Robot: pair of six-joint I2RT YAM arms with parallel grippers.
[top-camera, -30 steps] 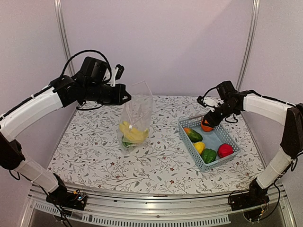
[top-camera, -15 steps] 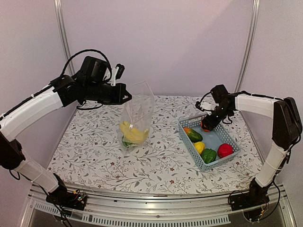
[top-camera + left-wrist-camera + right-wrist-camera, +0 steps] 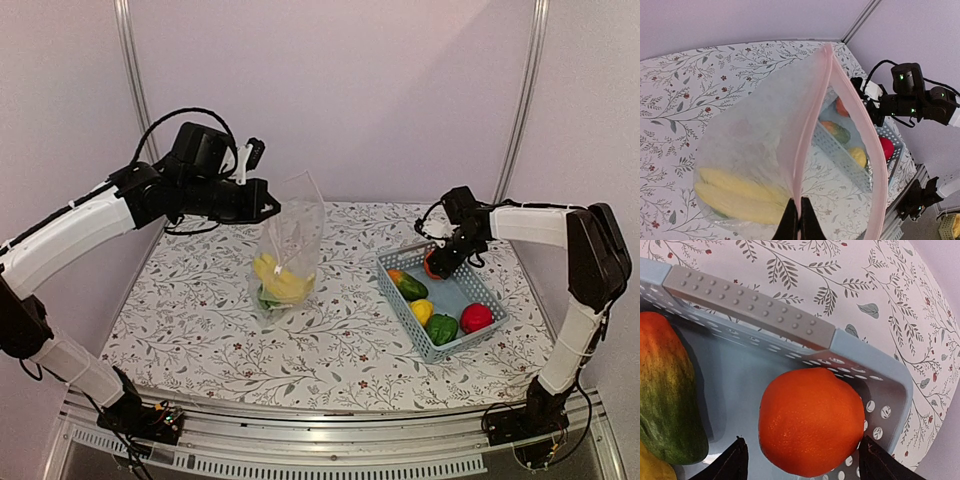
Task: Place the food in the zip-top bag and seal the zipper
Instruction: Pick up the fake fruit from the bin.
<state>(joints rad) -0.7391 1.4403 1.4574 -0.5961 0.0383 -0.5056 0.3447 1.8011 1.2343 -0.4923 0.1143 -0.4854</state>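
While the left gripper clamps the zip-top bag by its zipper, the right gripper stands wide, orange between its jaws

One zip-top bag, two foods inside: banana, green piece. One basket, right, five inside: orange, green-orange piece, lemon, pepper, apple.

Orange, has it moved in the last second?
No. The orange stays in the basket's far corner, between the right fingers.

Left end effector sits high, centre left, pinched tight. Right end effector hangs low at right, fingers wide.
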